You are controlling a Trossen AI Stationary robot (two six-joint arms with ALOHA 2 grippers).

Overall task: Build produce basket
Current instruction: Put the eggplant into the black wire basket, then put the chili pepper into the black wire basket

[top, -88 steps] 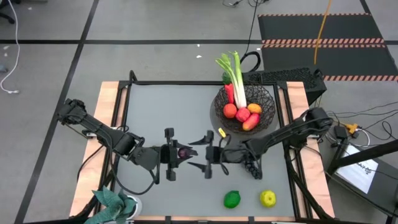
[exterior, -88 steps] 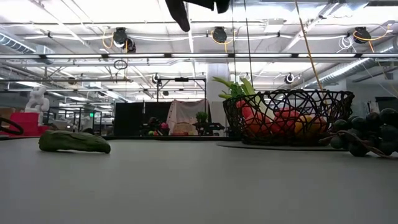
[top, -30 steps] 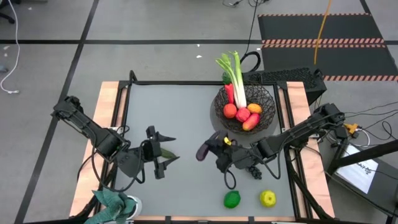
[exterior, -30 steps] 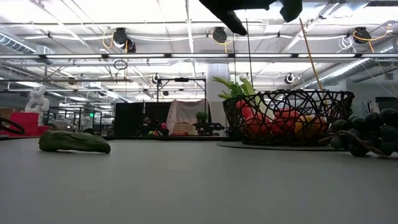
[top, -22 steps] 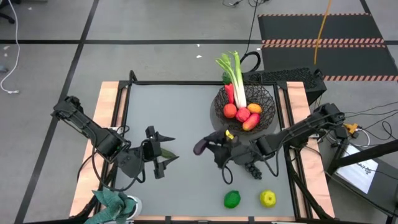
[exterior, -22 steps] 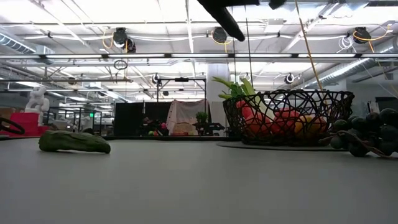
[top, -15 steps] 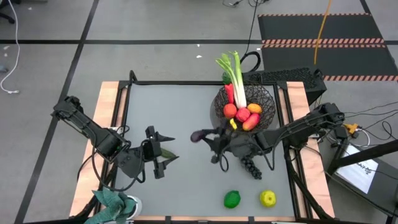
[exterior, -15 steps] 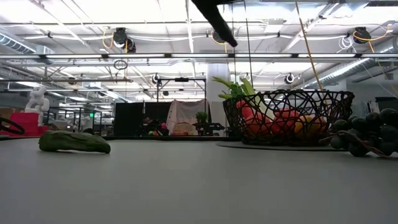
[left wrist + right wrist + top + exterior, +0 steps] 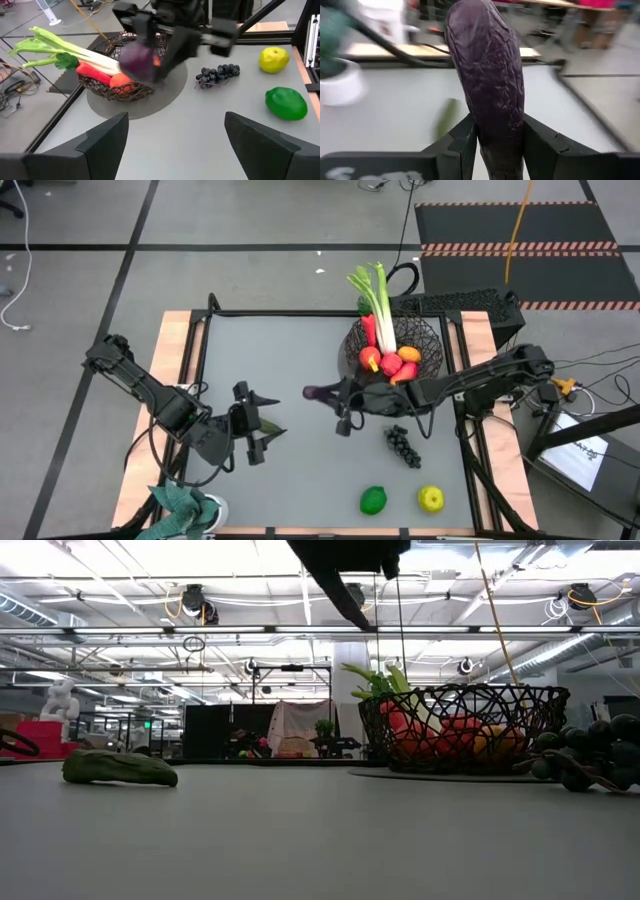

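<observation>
A grey table (image 9: 280,350) seen from above carries a round black wire basket (image 9: 425,333) at its far right side, already holding a leek (image 9: 380,300), a carrot and several red and orange fruits, which suggests the filling is well along. The right arm reaches in from the table's right edge, and the right gripper (image 9: 496,131) is clamped on a dark purple eggplant (image 9: 487,75), its two fingers pressing either side of the lower end so the fruit sticks out ahead of them; it is held in the air just beside the basket's near-left rim, apparently being carried over for a drop inside. The left gripper (image 9: 262,423) waits above the left half of the table with its fingers spread wide and nothing between them, likely kept clear of the other arm's path. Still out on the table near the front right are a bunch of dark grapes (image 9: 401,444), a green fruit (image 9: 373,500) and a yellow fruit (image 9: 431,499), and a cucumber (image 9: 120,767) lies to the left. In the high view the right arm covers part of the basket's near rim, and the low view cuts the arm off at the top edge. The left wrist view shows the eggplant only as a blur.
</observation>
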